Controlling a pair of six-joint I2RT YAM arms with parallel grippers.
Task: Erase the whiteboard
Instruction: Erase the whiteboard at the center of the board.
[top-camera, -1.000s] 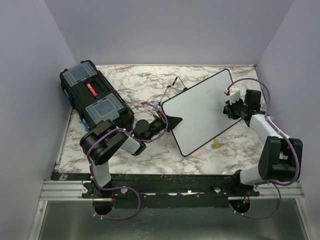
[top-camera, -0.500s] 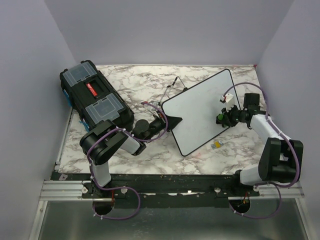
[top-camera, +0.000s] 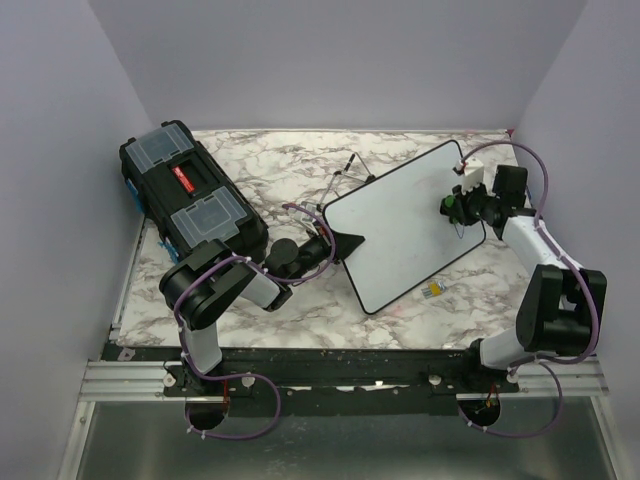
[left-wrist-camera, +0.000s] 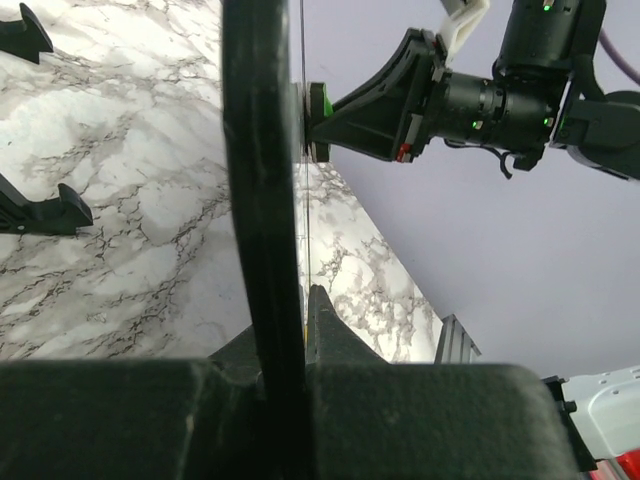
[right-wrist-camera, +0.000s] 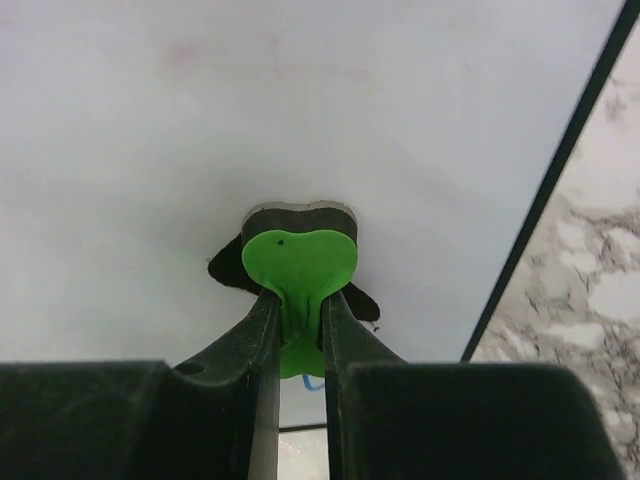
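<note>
whiteboard (top-camera: 400, 225) centre-right of top view, left tool (top-camera: 340, 242) clenched on its left edge; right tool (right-wrist-camera: 297, 315) grasping green eraser (right-wrist-camera: 298, 262) against whiteboard upper right; press pad flat, steady pressure, overlapping strokes

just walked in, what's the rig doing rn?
It's erasing the whiteboard. The left gripper is shut on the frame at the board's left corner, apparently to steady it. The right gripper is shut on a green eraser, which is pressed against the board's face near its far right corner. From above I can't make out any writing on it.
</note>
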